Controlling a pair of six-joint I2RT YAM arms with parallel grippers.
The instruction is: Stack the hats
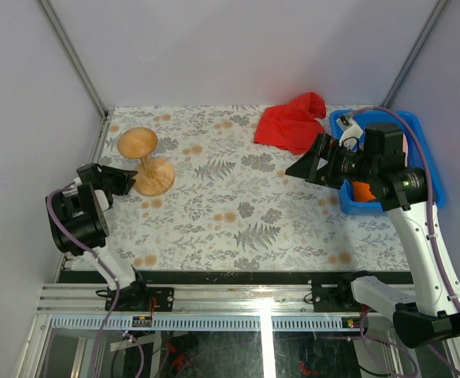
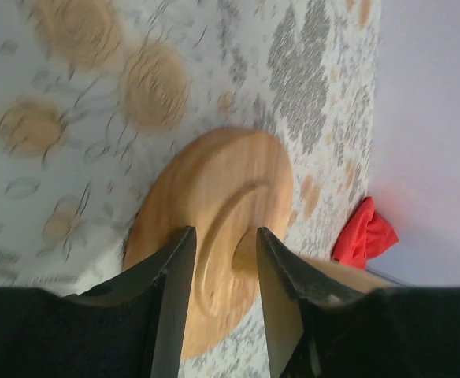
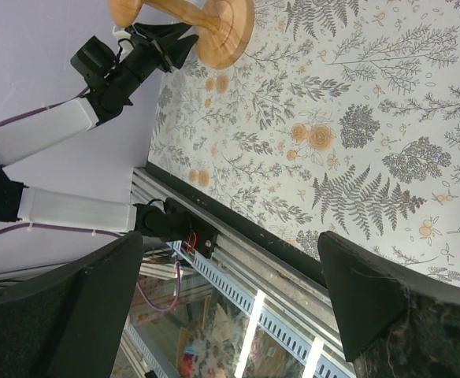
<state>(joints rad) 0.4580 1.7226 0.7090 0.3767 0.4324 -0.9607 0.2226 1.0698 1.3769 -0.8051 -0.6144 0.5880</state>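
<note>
Orange hat [image 1: 361, 191] shows only from above; left tool [image 2: 225, 231] and right tool [image 3: 230, 240] both spread.

On left side: left arm [image 1: 108, 264] folded low close to own base, left gripper [image 1: 127, 178] pointing toward right, fingers [image 2: 171, 283] parted by narrow gap. On right side: right arm [image 1: 423, 252] raised high, elbow bent, right gripper [image 1: 302, 167] pointing toward left, fingers [image 3: 356, 291] spread wide

Your left gripper [image 2: 224, 235] has its jaws parted, with the stand's [image 2: 214, 177] stem showing in the gap and its round base just beyond the tips. Farther ahead and to the right, a red cloth [image 2: 364, 235] lies by the wall [image 2: 431, 118].
</note>
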